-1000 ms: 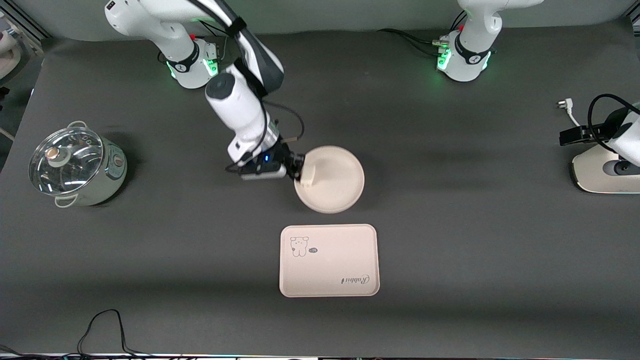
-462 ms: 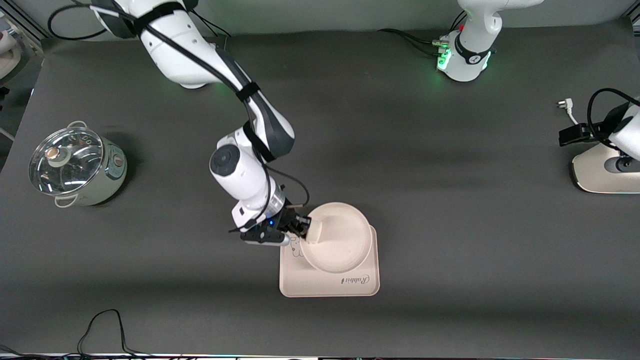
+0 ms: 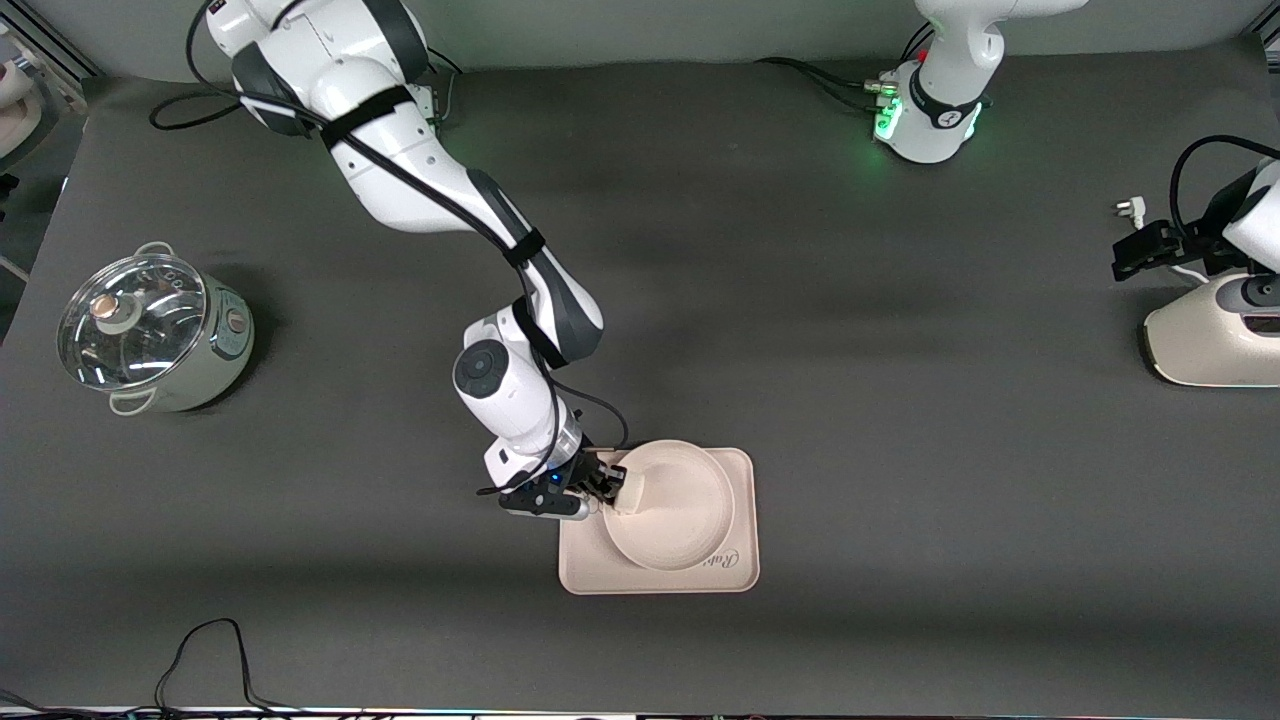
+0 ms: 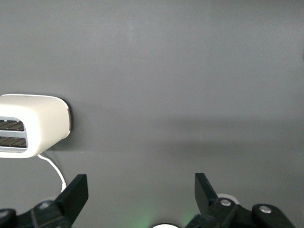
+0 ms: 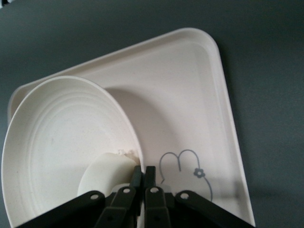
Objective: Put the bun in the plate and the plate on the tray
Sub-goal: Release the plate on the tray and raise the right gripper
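The round cream-white plate (image 3: 672, 505) is over the rectangular tray (image 3: 735, 580), its far rim tilted, and covers nearly half of the tray. The bun (image 3: 630, 492) lies in the plate against the rim by my right gripper (image 3: 612, 487), which is shut on that rim. In the right wrist view the fingers (image 5: 143, 175) pinch the plate's rim (image 5: 124, 124), the bun (image 5: 102, 173) sits just inside, and the tray (image 5: 190, 90) with its rabbit drawing lies beneath. My left gripper (image 4: 141, 190) is open and empty, up in the air at the left arm's end of the table.
A pot with a glass lid (image 3: 150, 330) stands toward the right arm's end. A white toaster (image 3: 1210, 345) with a cable stands at the left arm's end and also shows in the left wrist view (image 4: 31, 124).
My right gripper has carried the plate with the bun from the table's middle toward the front camera, over the tray, and lowered it. The left arm shifted slightly.
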### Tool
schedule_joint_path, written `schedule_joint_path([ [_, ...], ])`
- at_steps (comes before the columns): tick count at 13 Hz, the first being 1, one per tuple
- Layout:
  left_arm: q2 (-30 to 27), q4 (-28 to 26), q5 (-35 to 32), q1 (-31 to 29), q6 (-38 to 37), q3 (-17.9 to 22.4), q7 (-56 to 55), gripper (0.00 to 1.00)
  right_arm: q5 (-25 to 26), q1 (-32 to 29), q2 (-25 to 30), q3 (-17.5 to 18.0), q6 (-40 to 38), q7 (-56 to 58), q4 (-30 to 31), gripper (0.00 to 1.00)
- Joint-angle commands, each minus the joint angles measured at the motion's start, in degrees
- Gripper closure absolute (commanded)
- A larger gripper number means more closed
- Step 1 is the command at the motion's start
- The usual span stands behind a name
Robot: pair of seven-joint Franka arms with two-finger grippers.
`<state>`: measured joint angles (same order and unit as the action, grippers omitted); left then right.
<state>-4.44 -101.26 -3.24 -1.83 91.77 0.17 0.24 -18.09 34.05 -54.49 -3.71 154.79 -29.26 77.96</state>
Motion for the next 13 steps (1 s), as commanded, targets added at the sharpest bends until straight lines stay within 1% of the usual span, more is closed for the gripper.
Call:
schedule_joint_path([
  [1, -1.8, -1.67, 0.51, -0.1, 0.96, 0.36, 0.46, 0.0, -2.04, -0.04, -2.11, 0.02, 0.78, 2.1, -2.64, 1.0],
  [2, -1.71, -1.49, 0.51, -0.1, 0.79, 0.36, 0.46, 0.0, -2.04, -0.04, -2.55, 0.02, 0.78, 2.1, -2.64, 1.0],
  [3, -1.8, -1.4, 0.51, -0.1, 0.78, 0.36, 0.46, 0.0, -2.04, -0.04, -2.64, 0.02, 0.78, 2.1, -2.64, 0.93],
  [4, -1.71, -1.05, 0.51, -0.1, 0.61, 0.44, 0.46, 0.0, -2.13, -0.3, -2.56, 0.02, 0.78, 2.01, -2.64, 0.03],
  [5, -1.71, -1.05, 0.51, -0.1, 0.52, 0.45, 0.46, 0.0, -2.13, -0.47, -2.12, 0.02, 0.69, 2.1, -2.64, 0.0],
  [7, -1.71, -0.96, 0.51, -0.1, 0.17, 0.36, 0.46, 0.0, -2.04, -0.91, -1.07, 0.02, 0.0, 2.1, -2.56, 0.0],
  [8, -1.71, -0.96, 0.51, -0.1, 0.26, 0.44, 0.46, 0.0, -2.04, -1.0, 0.07, 0.02, -1.58, 1.67, -2.47, 0.0],
  [9, -1.8, -0.79, 0.51, -0.1, 0.17, 0.45, 0.46, 0.0, -2.04, -0.92, 1.3, 0.02, -4.72, 1.31, -2.55, 0.0],
  [12, -1.53, 0.27, 0.51, -0.1, -0.62, 0.45, 0.37, 0.0, -1.95, -1.09, 7.88, -0.24, -16.84, 0.52, -2.2, 0.0],
  [13, -1.62, 0.44, 0.51, -0.1, -0.71, 0.45, 0.46, 0.0, -1.78, -1.09, 10.34, -1.29, -21.24, 0.26, -2.2, 0.0],
])
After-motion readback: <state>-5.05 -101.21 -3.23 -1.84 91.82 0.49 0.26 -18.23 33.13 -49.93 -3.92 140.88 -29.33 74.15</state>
